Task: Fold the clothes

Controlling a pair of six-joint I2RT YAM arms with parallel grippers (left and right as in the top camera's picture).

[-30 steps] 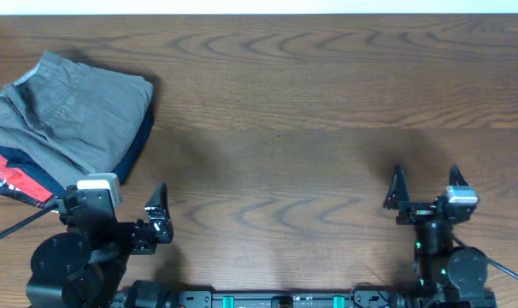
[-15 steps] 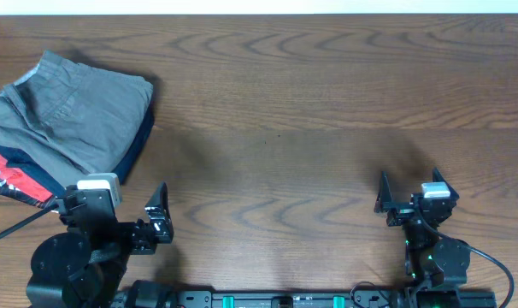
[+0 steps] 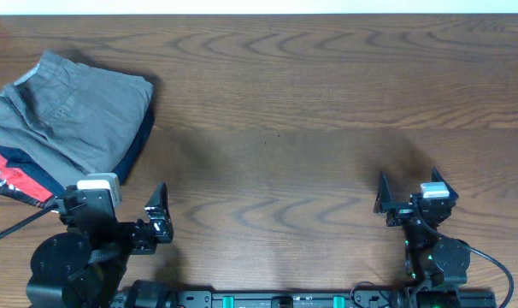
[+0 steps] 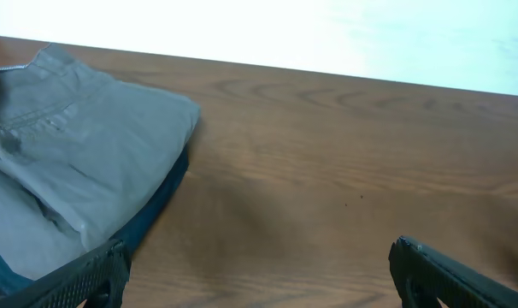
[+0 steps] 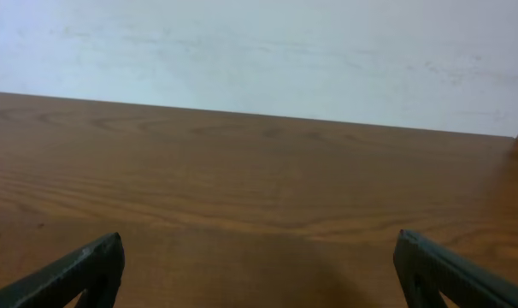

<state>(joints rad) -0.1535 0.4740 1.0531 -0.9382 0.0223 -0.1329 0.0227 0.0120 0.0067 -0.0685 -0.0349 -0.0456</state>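
Right gripper (image 3: 409, 190) had lowered near the near edge, jaws wide open and empty; left gripper (image 3: 114, 205) sat likewise open just beside the shorts (image 3: 71, 111), which lay folded atop navy (image 3: 139, 141) and red (image 3: 7, 175) garments at the table's (image 3: 285, 85) far left

Lab-like setup: wooden table (image 3: 276, 94), blank white wall (image 5: 259, 51).

A wide table (image 3: 276, 103) of dark brown wood with wavy, swirling grain fills the scene. A plain white wall (image 5: 259, 51) rises behind its far edge. Soft, even light leaves faint shadows on the wood.
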